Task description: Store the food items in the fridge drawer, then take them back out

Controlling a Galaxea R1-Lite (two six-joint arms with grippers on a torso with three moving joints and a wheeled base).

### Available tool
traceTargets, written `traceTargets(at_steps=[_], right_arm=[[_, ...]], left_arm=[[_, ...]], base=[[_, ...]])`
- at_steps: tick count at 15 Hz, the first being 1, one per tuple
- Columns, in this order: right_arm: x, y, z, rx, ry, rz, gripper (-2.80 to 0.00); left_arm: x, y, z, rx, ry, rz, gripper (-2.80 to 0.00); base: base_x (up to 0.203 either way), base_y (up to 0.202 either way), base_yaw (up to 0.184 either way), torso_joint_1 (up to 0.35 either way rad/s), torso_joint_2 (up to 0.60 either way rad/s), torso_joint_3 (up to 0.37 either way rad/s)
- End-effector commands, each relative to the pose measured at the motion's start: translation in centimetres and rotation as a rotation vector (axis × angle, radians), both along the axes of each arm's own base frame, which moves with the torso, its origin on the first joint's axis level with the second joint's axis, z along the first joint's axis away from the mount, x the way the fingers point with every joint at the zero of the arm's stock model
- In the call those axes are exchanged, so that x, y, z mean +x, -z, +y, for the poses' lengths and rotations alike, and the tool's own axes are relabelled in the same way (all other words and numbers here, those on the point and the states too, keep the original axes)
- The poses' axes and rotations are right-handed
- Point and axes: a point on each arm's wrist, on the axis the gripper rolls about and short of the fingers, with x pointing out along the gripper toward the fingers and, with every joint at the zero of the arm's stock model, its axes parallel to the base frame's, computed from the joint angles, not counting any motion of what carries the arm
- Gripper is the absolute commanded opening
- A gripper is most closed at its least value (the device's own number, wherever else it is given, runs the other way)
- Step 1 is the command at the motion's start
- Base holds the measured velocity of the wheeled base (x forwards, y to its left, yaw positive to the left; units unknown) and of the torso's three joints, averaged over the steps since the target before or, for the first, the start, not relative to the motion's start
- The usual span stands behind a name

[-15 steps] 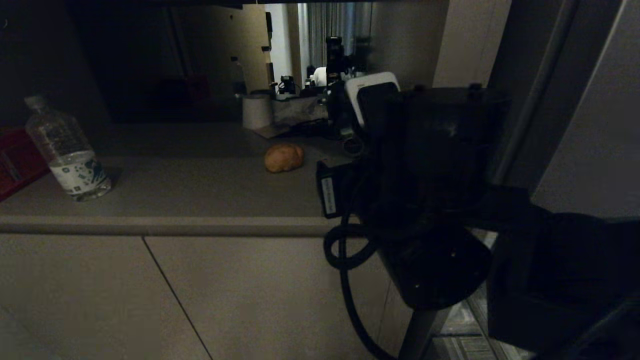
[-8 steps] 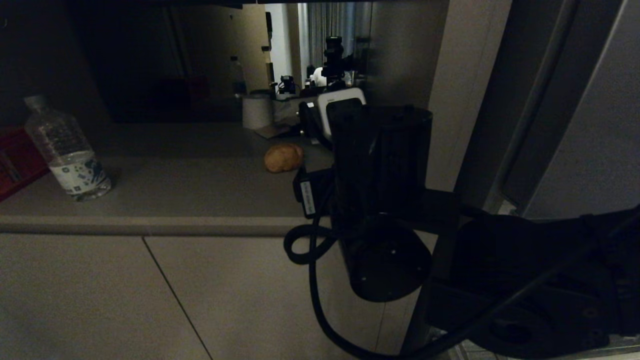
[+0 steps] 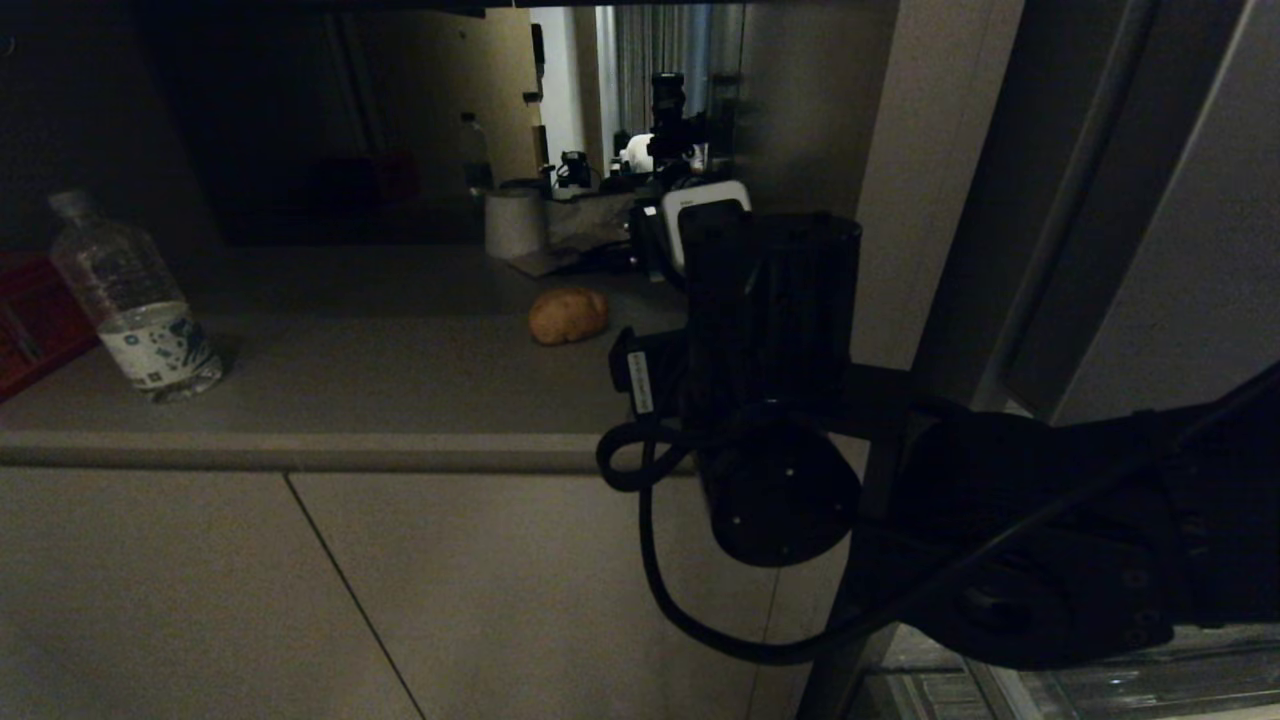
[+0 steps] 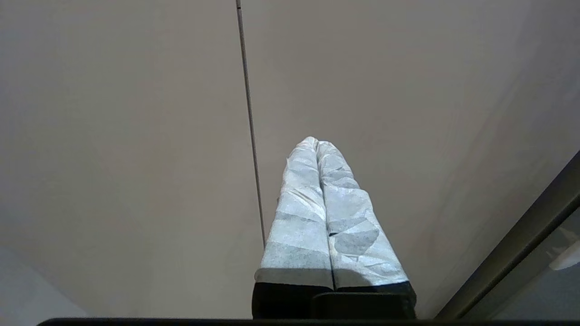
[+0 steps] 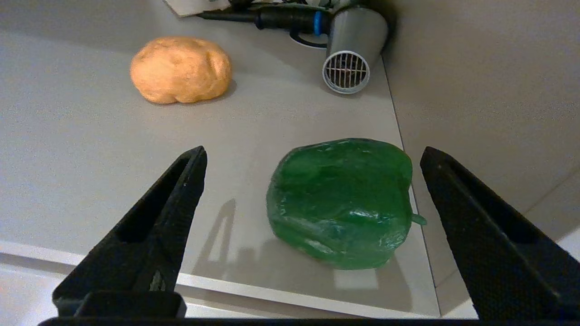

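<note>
Right gripper jaws wide, empty, over pepper on bench; potato, hair dryer behind; bottle far left. Left gripper jaws closed, empty.

No lettering we can make out

We see a printed white label on the water bottle at the left of the counter, with dark marks too small for us to read. A narrow white sticker on the black housing of the right arm carries a line of print that we cannot decipher. We find no brand, number or sign anywhere else.
</note>
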Motion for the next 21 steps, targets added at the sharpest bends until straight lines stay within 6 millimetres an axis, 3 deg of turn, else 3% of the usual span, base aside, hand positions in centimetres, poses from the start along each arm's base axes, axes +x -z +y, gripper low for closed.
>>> traceTargets(at_steps=[1,6,21], right_arm=[[0.2,0.3,0.0,-0.005,0.01,0.002,0.0],[1.3,2.0,0.5,-0.027,0.026,0.027,0.0],[2.0,3.9,-0.5,-0.034,0.07,0.064,0.0]], left_arm=[[0.0,0.0,0.0,-0.001,-0.001,0.002,-2.8],[0.0,0.0,0.0,0.0,-0.001,0.0,-2.8],[0.0,0.0,0.0,0.0,-0.001,0.0,-2.8]], base=[[0.0,0.0,0.0,0.0,0.0,0.0],[0.0,0.0,0.0,0.0,0.0,0.0],[0.0,0.0,0.0,0.0,0.0,0.0]])
